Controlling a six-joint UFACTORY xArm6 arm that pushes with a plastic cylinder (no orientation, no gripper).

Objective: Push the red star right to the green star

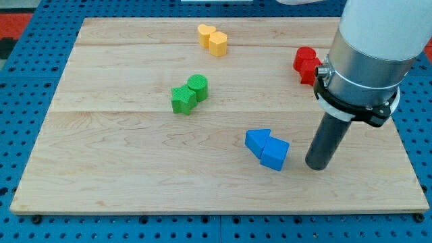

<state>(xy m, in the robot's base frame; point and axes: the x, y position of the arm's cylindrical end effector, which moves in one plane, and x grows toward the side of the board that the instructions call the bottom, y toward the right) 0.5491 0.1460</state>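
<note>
Counter [135, 169] first: a pale wooden board of glued planks fills most of the view, resting on a blue perforated base [20, 135] that shows around its edges. Next in size is my arm [374, 47], a broad white and grey cylinder coming down from the view's top right, ringed by a black clamp, narrowing into the straight dark rod. My tip [317, 167] sits on the wood at the view's lower right, just beside the blue blocks on their right side, with a narrow gap between them. This rig carries no end effector with jaws, so there is nothing to report as released or clenched; the rod simply stands upright.

Among the blocks, the blue pair is biggest in view: a blue wedge-like block [257, 140] touching a blue cube-like block [275, 154], lying below the board's centre and to the right. The green pair sits left of centre: the green star [182, 100] with a green cylinder [198, 86] touching it on its upper right. The yellow pair is near the view's top, around the middle: a yellow block [206, 34] whose shape I cannot make out, touching a yellow hexagonal block [218, 44].

The red star [310, 70] is near the view's right edge, in the upper half, tight against another red block [305, 57] whose shape I cannot tell. Only the star is partly hidden by my arm. The red star lies well apart from the green star, with open wood between them, and above my tip in the view.
</note>
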